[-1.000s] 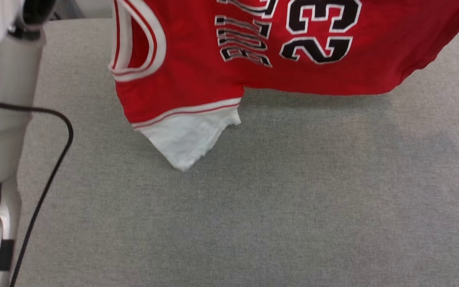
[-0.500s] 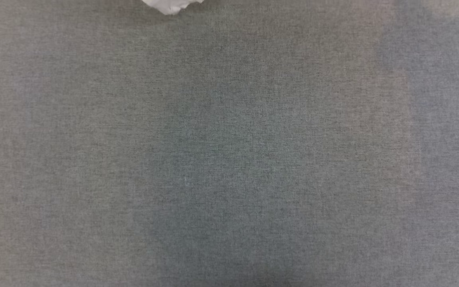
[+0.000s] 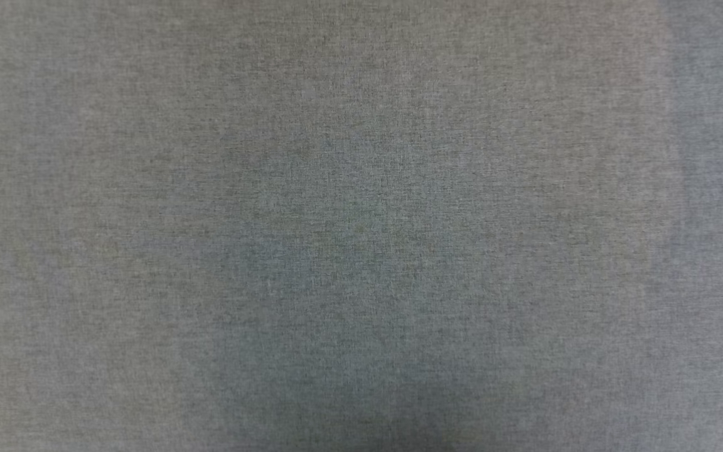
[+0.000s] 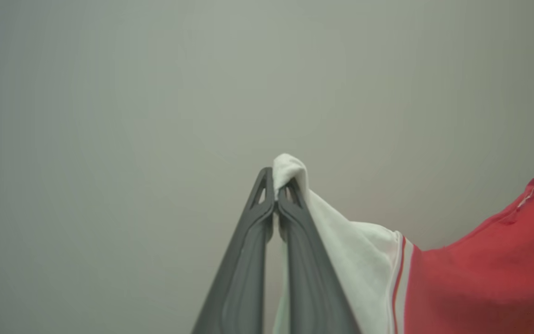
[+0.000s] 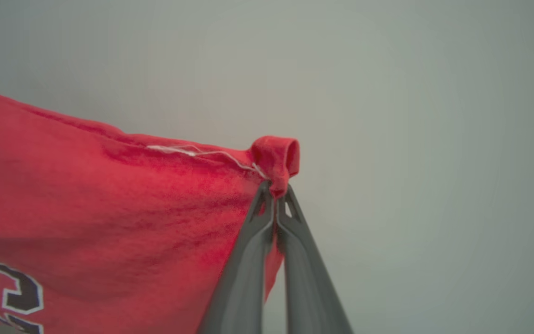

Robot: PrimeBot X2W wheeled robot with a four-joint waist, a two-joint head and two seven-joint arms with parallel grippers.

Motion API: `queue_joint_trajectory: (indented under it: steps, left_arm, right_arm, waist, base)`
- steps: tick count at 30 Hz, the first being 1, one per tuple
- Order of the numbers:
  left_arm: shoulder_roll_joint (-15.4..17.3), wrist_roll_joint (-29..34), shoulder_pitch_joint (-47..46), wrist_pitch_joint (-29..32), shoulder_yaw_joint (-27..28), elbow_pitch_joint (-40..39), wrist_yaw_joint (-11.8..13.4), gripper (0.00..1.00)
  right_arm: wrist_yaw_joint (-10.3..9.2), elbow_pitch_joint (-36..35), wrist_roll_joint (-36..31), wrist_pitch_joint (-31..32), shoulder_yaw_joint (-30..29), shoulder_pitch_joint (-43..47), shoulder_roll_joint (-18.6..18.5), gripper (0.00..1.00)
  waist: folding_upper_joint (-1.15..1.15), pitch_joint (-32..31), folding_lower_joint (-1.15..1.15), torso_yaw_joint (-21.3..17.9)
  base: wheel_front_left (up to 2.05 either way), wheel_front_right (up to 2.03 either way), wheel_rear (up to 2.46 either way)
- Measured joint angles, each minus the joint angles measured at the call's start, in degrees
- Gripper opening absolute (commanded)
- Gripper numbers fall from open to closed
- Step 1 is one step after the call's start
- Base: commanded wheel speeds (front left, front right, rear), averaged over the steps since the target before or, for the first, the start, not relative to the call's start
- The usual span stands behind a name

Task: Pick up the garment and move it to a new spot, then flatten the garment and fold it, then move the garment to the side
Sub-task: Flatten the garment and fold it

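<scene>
Holding up the soft red white-sleeved T-shirt (image 4: 480,278): left pincer (image 4: 276,188) clamped on a sleeve, right pincer (image 5: 275,192) clamped on a red corner. Next, probably, spreading it flat on the grey bench (image 3: 361,226).

broad open stretch of grey fabric surface (image 3: 361,226)

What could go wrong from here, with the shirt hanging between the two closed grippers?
1. The left gripper pinches only the tip of the white sleeve; the weight of the garment may pull this small bite out.
2. The right gripper holds just a rolled red corner beside a loose white thread; it could slip, and the garment would then swing down from one side.
</scene>
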Motion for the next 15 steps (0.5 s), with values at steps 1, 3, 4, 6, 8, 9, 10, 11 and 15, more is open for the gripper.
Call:
queue_joint_trajectory:
  steps: [1, 3, 4, 6, 8, 9, 10, 11, 15]
  left_arm:
    - [0.16, -0.46, 0.75, -0.58, -0.13, 0.49, 0.00, 0.00]
    - [0.54, -1.62, 2.61, -1.51, -0.62, 1.35, 0.00, 0.00]
    - [0.60, -2.10, 3.96, -2.14, -0.81, 1.99, 0.00, 0.00]
    - [0.64, -3.44, 6.96, -3.45, -1.11, 2.78, 0.00, 0.00]
    - [0.88, -4.13, 9.51, -4.57, -1.71, 3.37, 0.00, 0.00]
    - [1.20, -4.52, 10.96, -5.36, -1.93, 3.75, 0.00, 0.00]
    - [1.42, -4.83, 12.09, -5.99, -2.00, 4.02, 0.00, 0.00]
    - [1.71, -5.17, 13.44, -6.55, -2.14, 4.26, 0.00, 0.00]
    - [2.42, -5.59, 19.13, -7.94, -4.90, 4.57, 0.00, 0.00]
  right_arm:
    - [0.00, 0.80, 0.36, -0.58, 1.07, 0.02, 0.32, 0.00]
    - [0.00, 2.21, 1.07, -1.62, 2.93, 0.33, 0.76, 0.00]
    - [0.00, 2.99, 1.47, -2.26, 4.07, 0.83, 0.99, 0.00]
    - [0.00, 4.52, 2.93, -3.99, 5.36, 2.46, 1.88, 0.00]
    - [0.00, 5.65, 4.17, -5.13, 6.65, 4.35, 2.67, 0.00]
    - [0.00, 6.12, 4.87, -5.81, 7.53, 5.54, 3.10, 0.00]
    - [0.00, 6.34, 5.67, -6.19, 8.10, 6.56, 3.35, 0.00]
    - [0.00, 6.51, 6.62, -6.80, 8.81, 7.87, 3.54, 0.00]
    - [0.00, 6.08, 9.13, -8.58, 12.76, 13.02, 2.75, 0.00]
  waist:
    - [0.00, 0.42, 0.00, 0.01]
    - [0.00, 0.99, 0.00, 0.08]
    - [0.00, 1.20, 0.00, 0.16]
    - [0.00, 1.30, 0.00, 0.39]
    - [0.00, 1.07, 0.00, 0.48]
    - [0.00, 0.87, 0.00, 0.49]
    - [0.00, 0.67, 0.00, 0.49]
    - [0.00, 0.40, 0.00, 0.50]
    - [0.00, -0.97, -0.01, 0.89]
  base:
    - [0.00, 0.00, 0.00]
    - [0.00, 0.00, 0.00]
    - [0.00, 0.00, 0.00]
    - [0.00, 0.00, 0.00]
    - [0.00, 0.00, 0.00]
    - [0.00, 0.00, 0.00]
    - [0.00, 0.00, 0.00]
    - [0.00, 0.00, 0.00]
    - [0.00, 0.00, 0.00]
